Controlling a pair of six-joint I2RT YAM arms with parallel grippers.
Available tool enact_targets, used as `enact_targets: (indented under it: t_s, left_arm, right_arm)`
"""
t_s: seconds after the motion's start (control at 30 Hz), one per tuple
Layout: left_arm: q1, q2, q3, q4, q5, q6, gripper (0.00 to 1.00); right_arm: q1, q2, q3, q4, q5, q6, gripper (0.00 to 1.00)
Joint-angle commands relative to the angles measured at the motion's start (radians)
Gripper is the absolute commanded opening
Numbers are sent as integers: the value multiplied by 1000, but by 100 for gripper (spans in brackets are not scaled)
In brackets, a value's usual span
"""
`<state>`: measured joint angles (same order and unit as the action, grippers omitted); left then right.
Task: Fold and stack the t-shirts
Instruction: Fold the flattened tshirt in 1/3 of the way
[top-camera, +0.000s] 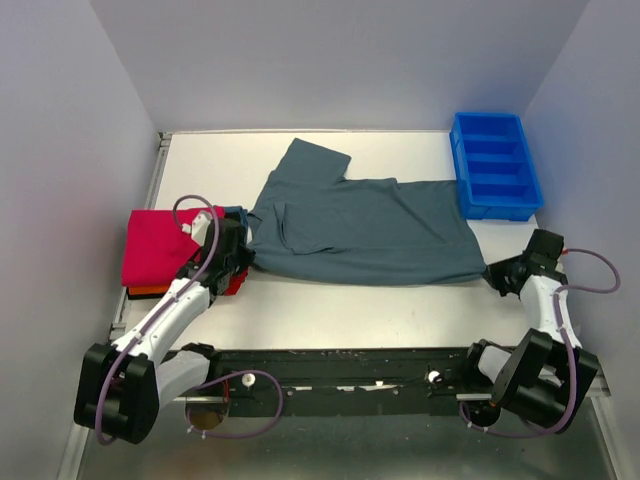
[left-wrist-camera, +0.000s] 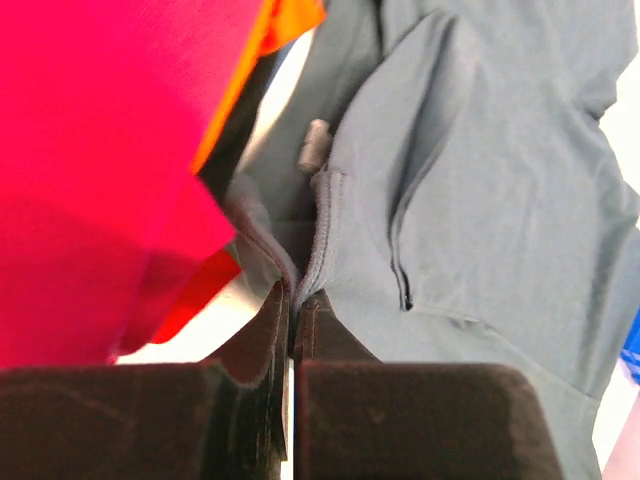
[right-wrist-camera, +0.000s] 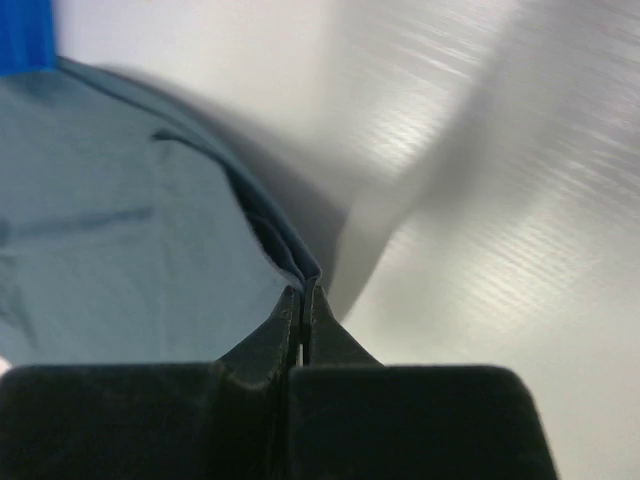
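The left gripper (top-camera: 238, 255) and right gripper (top-camera: 497, 275) are each clamped tight on an edge of the grey-blue t-shirt (top-camera: 370, 230) spread out between them, so an uneven pull (the right's bite looks thin) could slip it free or drag the folded crimson t-shirt (top-camera: 160, 243) alongside

1. I see a plain slate grey-blue t-shirt (top-camera: 365, 225) across the middle
2. On the left, a plain crimson-pink t-shirt (top-camera: 160, 245), an orange t-shirt (left-wrist-camera: 295, 15) edging out beneath
3. Far right, the tray (top-camera: 495, 160) is bright blue
4. The table (top-camera: 330, 315) reads white
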<state>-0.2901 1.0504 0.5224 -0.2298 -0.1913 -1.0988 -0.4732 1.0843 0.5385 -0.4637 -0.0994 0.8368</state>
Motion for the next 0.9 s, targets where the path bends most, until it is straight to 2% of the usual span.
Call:
enact_targets:
  t_s: [0.0,0.1,0.2,0.47,0.6,0.63,0.67,0.7,0.73,0.77,0.8,0.83,0.87]
  left_arm:
    - [-4,-16,218,-109,-76,79,0]
    - [-4,-35,309,-192,-63,111,0]
    - [-4,-70,283,-253,-16,113,0]
    - [-14,-331,-143,-247,108,34,0]
    - [-27,-456,-217,-322,110,36,0]
    - [-40,-472,-231,-324,108,25,2]
    - [-56,-481,-239,-324,113,13,9]
    - [-66,-483,-242,-332,115,7,18]
    - [-70,-481,-237,-338,112,2,27]
    - [-73,-475,-230,-347,105,4,37]
    - [-78,-472,-214,-359,95,4,54]
    - [-83,-471,-202,-358,87,1,66]
    - [-84,-469,-190,-349,82,5,73]
  right_arm:
    - [-8,-20,187,-113,-34,-1,1]
    - [-8,-73,276,-197,-14,-11,1]
    - [-8,-139,255,-249,12,-16,1]
    - [-19,-311,-83,-262,92,7,1]
    - [-21,-388,-114,-286,95,41,2]
    - [-19,-406,-114,-289,95,47,5]
    - [-21,-418,-114,-291,124,48,10]
    - [-21,-429,-109,-296,125,47,24]
    - [-19,-434,-104,-300,127,47,47]
    - [-21,-437,-95,-308,127,45,62]
    - [-21,-440,-85,-311,122,38,71]
    - [-21,-443,-74,-306,113,25,75]
    - [-19,-448,-65,-271,78,-22,77]
